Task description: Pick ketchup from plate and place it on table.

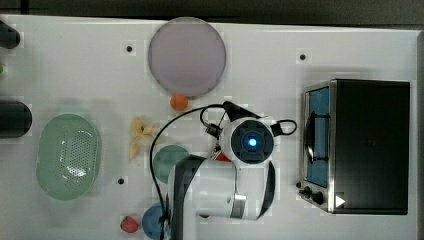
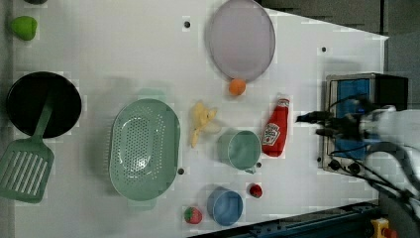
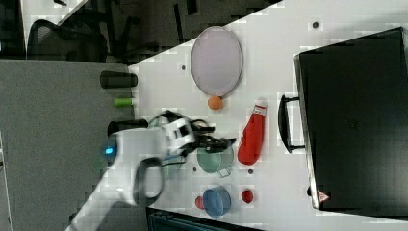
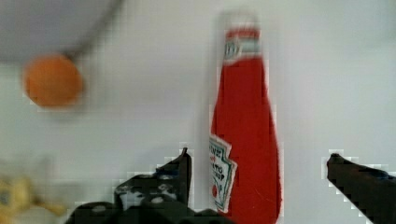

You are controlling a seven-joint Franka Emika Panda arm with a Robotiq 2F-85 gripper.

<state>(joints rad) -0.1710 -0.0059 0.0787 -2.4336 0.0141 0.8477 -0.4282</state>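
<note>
The ketchup [image 2: 275, 130], a slim red bottle with a white cap, lies on its side on the white table [image 1: 75, 60], between the teal cup and the oven. It is off the pale lilac plate [image 2: 241, 38], which stands bare at the far edge. My gripper [image 4: 259, 155] is open, with one finger on each side of the ketchup [image 4: 245, 140] and a gap to the bottle on both sides. In the right view the gripper [image 3: 231, 142] hovers just beside the ketchup [image 3: 251, 134]. In the top view my wrist covers nearly all of the bottle.
An orange ball [image 1: 179, 102] sits by the plate's [image 1: 187, 56] rim. A teal cup [image 2: 240, 148], a banana peel [image 2: 202, 121] and a green colander [image 2: 143, 148] lie to the left view's left of the bottle. A black toaster oven [image 1: 367, 145] stands close on the top view's right.
</note>
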